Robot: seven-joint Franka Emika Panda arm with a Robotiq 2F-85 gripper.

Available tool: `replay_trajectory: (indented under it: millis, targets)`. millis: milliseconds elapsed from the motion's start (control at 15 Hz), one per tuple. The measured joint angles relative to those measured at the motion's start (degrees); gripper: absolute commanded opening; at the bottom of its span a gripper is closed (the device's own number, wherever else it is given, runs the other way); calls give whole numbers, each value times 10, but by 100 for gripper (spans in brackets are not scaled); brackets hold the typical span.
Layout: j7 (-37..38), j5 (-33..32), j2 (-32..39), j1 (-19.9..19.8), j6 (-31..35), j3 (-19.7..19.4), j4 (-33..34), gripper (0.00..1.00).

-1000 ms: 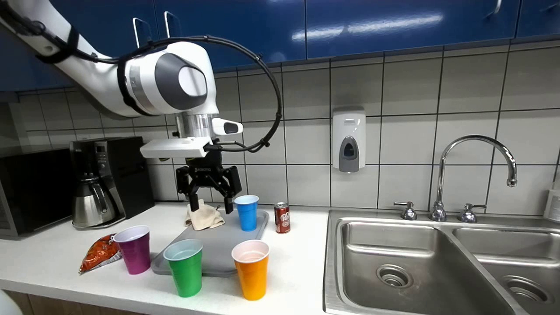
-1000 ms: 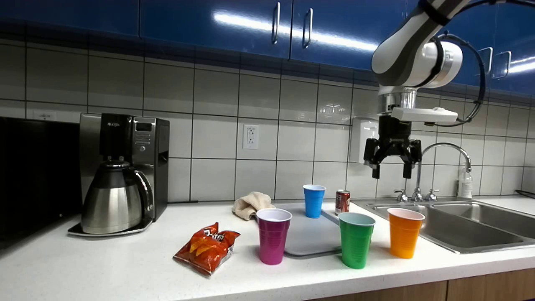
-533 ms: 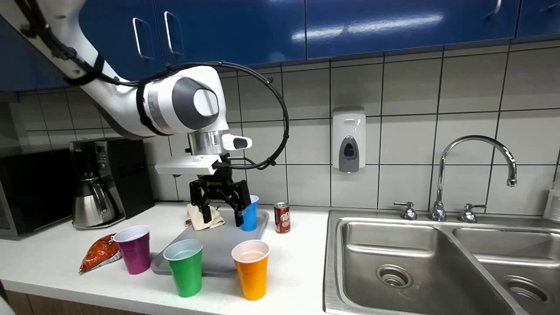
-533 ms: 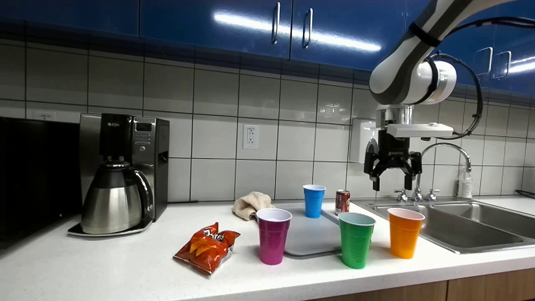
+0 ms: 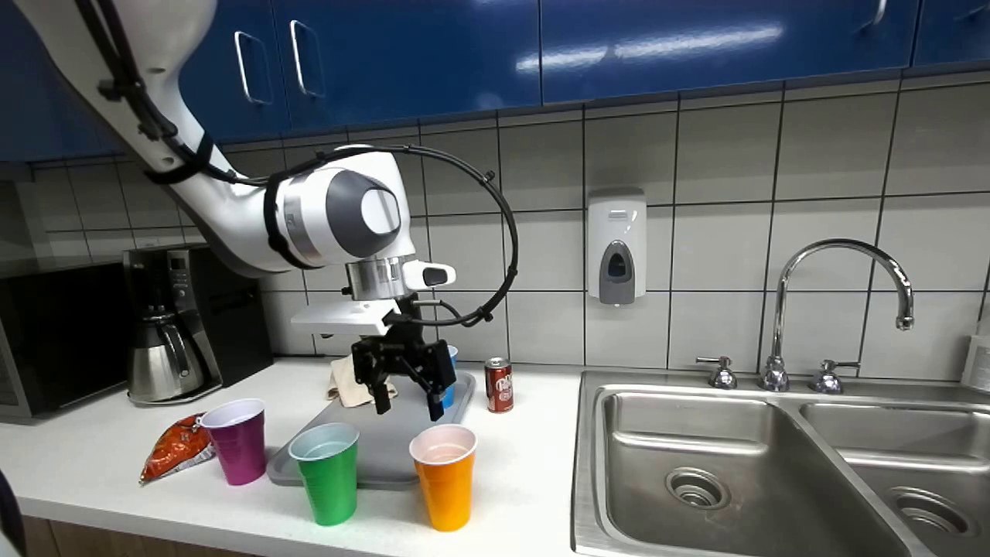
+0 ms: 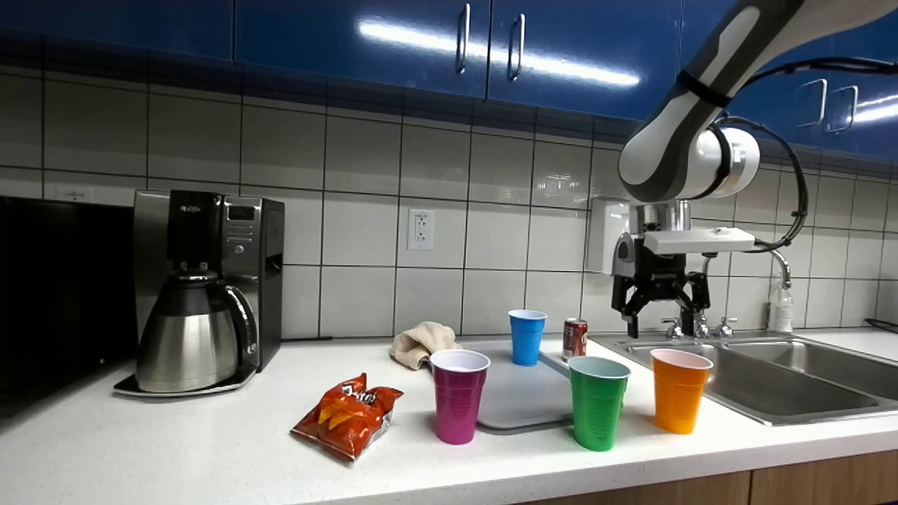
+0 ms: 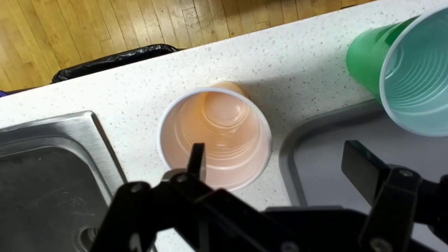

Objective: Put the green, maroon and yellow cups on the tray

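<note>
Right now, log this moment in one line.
tool: open, empty | yellow cup, green cup, maroon cup: upright on counter, outside tray | blue cup: on tray | task: none placed yet

Your white surface (image 6: 196,449) carries the tray (image 6: 526,403), with maroon cup (image 6: 459,403), green cup (image 6: 598,407) and yellow cup (image 6: 679,396) beside it. You've got a can (image 6: 574,340), chip bag (image 6: 347,419) and coffee maker (image 6: 200,298) there.

Before the tray (image 6: 523,396), the middle cup (image 6: 598,408) stands between left cup (image 6: 459,401) and right cup (image 6: 679,394).
</note>
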Motion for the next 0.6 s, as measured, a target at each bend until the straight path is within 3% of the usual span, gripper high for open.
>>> replay_trajectory:
  millis: [600]
  targets:
    - [55,-41,57,-1,31,-8,4,100]
